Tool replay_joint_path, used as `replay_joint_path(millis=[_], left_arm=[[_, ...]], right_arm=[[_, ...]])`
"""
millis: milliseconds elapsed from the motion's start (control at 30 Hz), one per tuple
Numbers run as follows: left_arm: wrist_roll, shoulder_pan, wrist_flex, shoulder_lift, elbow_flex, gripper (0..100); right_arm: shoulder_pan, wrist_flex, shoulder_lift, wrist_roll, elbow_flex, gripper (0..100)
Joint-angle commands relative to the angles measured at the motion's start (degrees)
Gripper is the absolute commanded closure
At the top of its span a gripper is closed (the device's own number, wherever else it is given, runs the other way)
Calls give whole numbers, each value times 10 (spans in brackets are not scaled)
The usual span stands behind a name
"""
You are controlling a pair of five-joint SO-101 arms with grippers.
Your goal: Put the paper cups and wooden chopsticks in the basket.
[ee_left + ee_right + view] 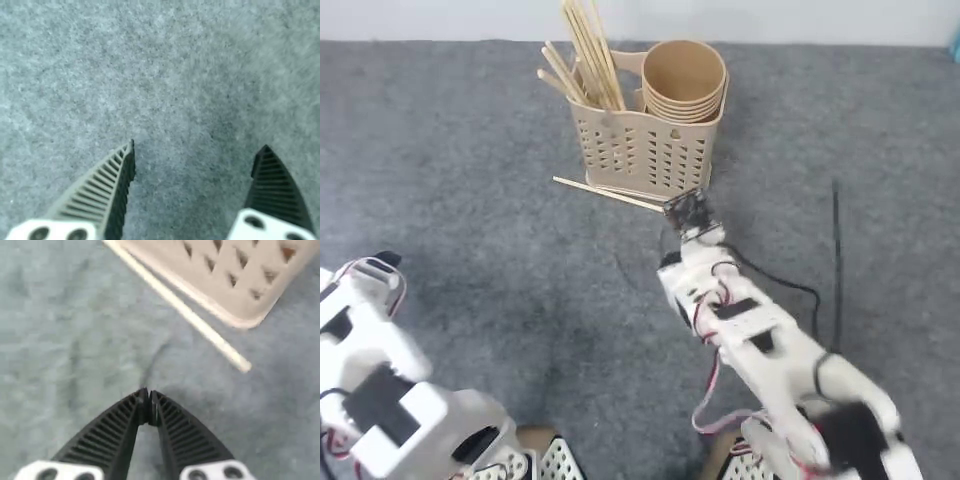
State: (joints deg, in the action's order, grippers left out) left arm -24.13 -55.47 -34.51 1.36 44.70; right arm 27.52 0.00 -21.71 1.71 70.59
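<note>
Right gripper (149, 407), jaws pressed together, we find near one pale wooden chopstick (180, 310) lying alongside the beige perforated plastic basket (235, 275) holding stacked brown paper cups (685, 75). Left gripper (195, 155) spread over open grey felt (150, 75).

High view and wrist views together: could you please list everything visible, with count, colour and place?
basket: one, beige, perforated, far middle of the table.
paper cups: one nested stack, brown, in the basket's right part.
standing chopsticks: a bundle, pale wood, in the basket's left part.
loose chopstick: at least one, pale wood, flat on the felt before the basket.
felt cover: one, grey, over the table.
cable: one, black, right side.
left tool: one, black, open above bare felt.
right tool: one, black, shut, near the loose chopstick.
</note>
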Motion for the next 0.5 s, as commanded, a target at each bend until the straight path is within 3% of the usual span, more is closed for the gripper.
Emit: replay_joint_path(millis=[0, 200, 467], left_arm=[[-3, 7, -2, 4, -23, 648], [-3, 7, -2, 4, -23, 648], [-3, 7, -2, 4, -22, 648]], right_arm=[[-40, -21, -99, -6, -7, 991], [-106, -23, -42, -113, -62, 991], [-123, -29, 194, -180, -208, 991]])
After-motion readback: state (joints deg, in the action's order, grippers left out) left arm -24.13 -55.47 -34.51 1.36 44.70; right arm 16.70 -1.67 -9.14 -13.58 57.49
